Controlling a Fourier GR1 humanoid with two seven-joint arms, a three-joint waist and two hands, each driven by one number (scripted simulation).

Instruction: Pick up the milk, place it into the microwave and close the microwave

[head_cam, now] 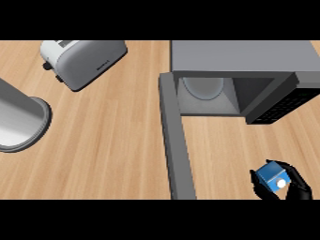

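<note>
Even, bright light falls across the wooden counter (107,140), leaving almost no cast shadows on its pale grain. The open microwave (249,70) shows the darkest area, its cavity shading toward the right wall, while the round plate inside catches a soft highlight. The toaster (82,61) carries a gentle sheen along its white side, without hard glare. A grey cylinder (10,117) at left looms large and slanted, stretched by the steep downward view.
</note>
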